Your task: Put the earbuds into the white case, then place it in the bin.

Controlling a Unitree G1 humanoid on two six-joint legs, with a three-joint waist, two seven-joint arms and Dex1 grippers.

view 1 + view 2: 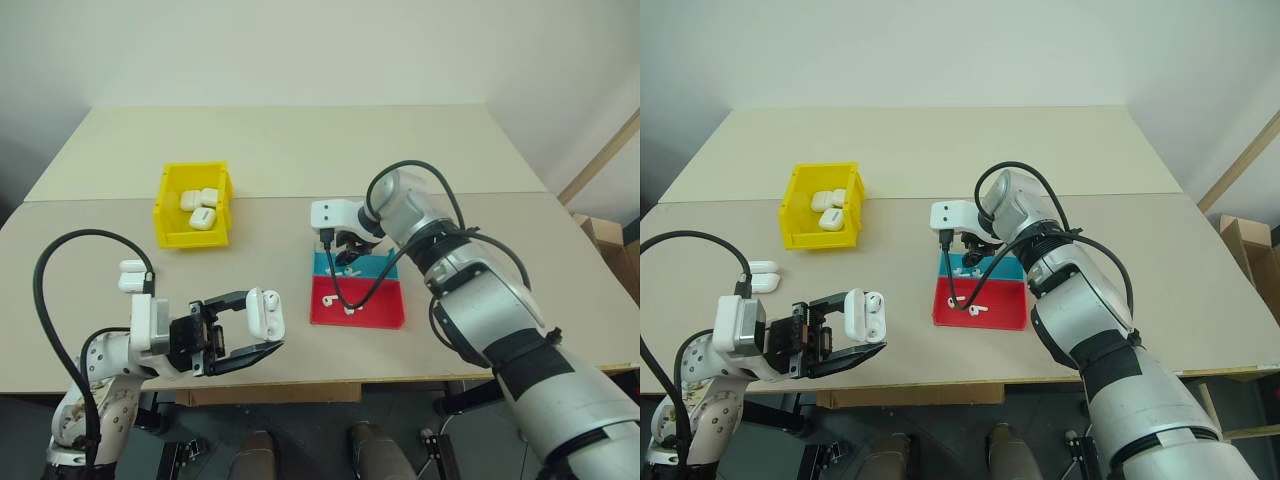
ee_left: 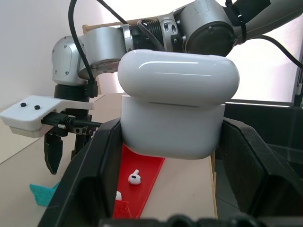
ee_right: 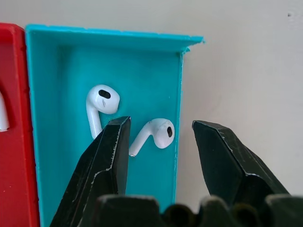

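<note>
Because everything here is small, glossy plastic, handling is mostly a matter of not letting things slip. On the worktop (image 1: 300,150), the yellow bin (image 1: 168,215) sits toward the far left part with several white cases lying in it, and the red-and-blue tray (image 1: 385,312) lies near the middle of the front edge, blue compartment to the far side, red to the near side. The left pincer (image 1: 262,332) hovers off the front left edge, clenched on the white case (image 1: 266,311): its fingers press the lower body from both sides, leaving the lid free, a sound hold for a hard, smooth, light shell that would squirt out of a weak or off-centre pinch. Two more cases (image 1: 131,276) rest near the left edge. The right pincer (image 3: 158,142) hangs over the blue compartment with its jaws parted, nothing between them. Below it lie two earbuds (image 3: 102,101); one (image 3: 156,132) is just beside the compartment's side wall, and more lie in the red part (image 2: 135,178). Each earbud is very light, rigid and slick, likely to skid or flip if nudged. I judge the rounded head the better place to pinch, since the thin stem offers little surface, and the wall crowds one finger.
</note>
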